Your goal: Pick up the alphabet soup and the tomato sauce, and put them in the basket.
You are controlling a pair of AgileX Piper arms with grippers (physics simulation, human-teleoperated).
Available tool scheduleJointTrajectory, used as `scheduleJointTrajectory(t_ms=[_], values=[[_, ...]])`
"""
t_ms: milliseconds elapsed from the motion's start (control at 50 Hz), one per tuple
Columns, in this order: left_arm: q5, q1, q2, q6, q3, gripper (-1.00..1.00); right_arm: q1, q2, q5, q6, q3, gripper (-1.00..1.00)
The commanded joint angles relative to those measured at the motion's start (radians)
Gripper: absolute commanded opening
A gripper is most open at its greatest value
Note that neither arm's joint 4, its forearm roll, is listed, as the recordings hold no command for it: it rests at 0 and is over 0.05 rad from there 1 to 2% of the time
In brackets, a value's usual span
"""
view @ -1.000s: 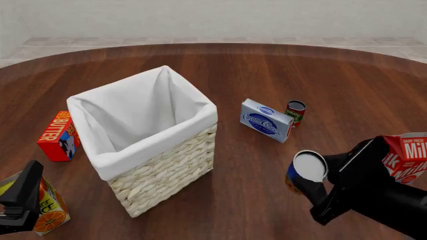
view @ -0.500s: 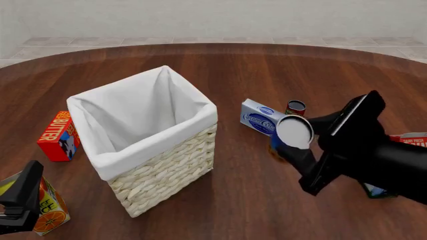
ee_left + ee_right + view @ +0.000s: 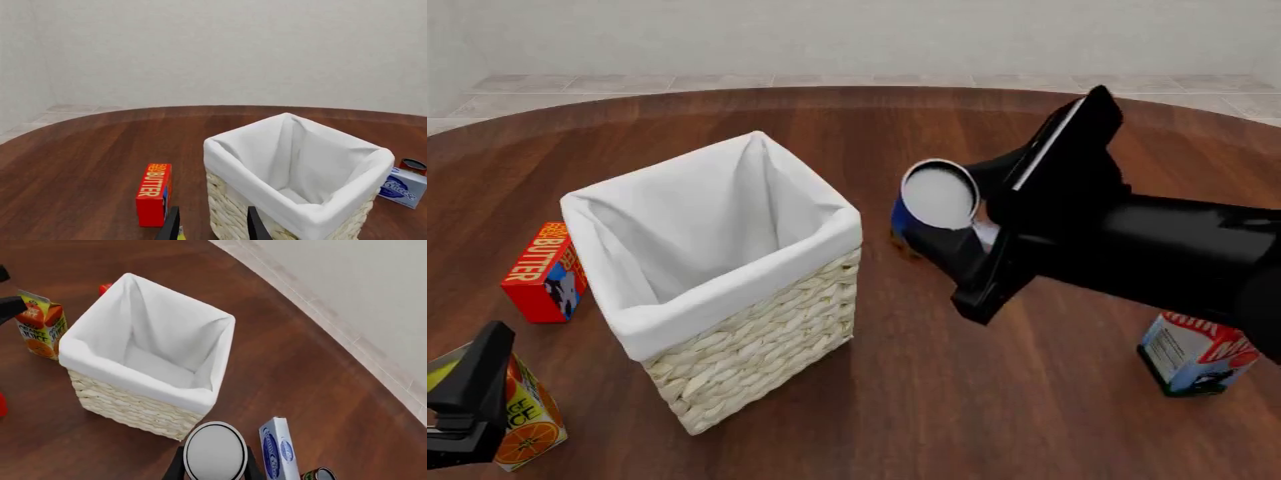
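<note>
The alphabet soup (image 3: 938, 196), a blue and orange can with a pale lid, hangs in the air just right of the basket (image 3: 761, 330), its lid tilted toward the front camera. My right gripper (image 3: 942, 222) is shut on it, one finger on each side; the right wrist view shows the alphabet soup (image 3: 215, 456) held beside the basket's near corner (image 3: 143, 412). The tomato sauce (image 3: 320, 474) stands on the table beyond a blue-and-white box and also shows as the tomato sauce (image 3: 412, 166); in the front view my arm hides it. My left gripper (image 3: 212, 227) is open and low at the front left.
A red butter box (image 3: 545, 270) stands left of the basket. An orange juice carton (image 3: 523, 412) is beside my left gripper (image 3: 467, 400). A milk carton (image 3: 1194, 352) stands at the right front. The cream cheese box (image 3: 279, 452) lies between the basket and the small can.
My right arm has lifted the alphabet soup and carried it left and farther away, from the right front of the table to beside the basket's rim. The left arm has not moved.
</note>
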Motion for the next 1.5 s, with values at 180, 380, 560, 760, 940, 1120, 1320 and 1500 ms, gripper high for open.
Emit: scheduleJointTrajectory(t_ms=[180, 380, 560, 760, 940, 1120, 1320, 1500], values=[[-0.002, -0.003, 0.0, 0.009, 0.001, 1.0, 0.079, 0.103, -0.026, -0.005, -0.131, -1.0], [-0.001, -0.003, 0.0, 0.009, 0.002, 1.0, 0.116, 0.158, -0.023, -0.011, -0.198, -1.0], [-0.001, -0.002, 0.0, 0.006, 0.002, 1.0, 0.158, 0.218, -0.019, -0.02, -0.269, -1.0], [-0.001, -0.002, 0.0, -0.002, 0.003, 1.0, 0.191, 0.3, -0.02, -0.019, -0.338, -1.0], [0.0, -0.005, 0.0, -0.005, 0.004, 1.0, 0.203, 0.376, -0.028, -0.007, -0.393, -1.0], [0.002, -0.007, 0.0, -0.001, 0.004, 1.0, 0.212, 0.427, -0.021, -0.009, -0.445, -1.0], [0.005, -0.008, 0.0, -0.002, 0.006, 1.0, 0.214, 0.466, -0.025, -0.001, -0.466, -1.0], [0.005, -0.01, 0.001, -0.006, 0.005, 1.0, 0.214, 0.518, -0.045, 0.016, -0.473, -1.0]])
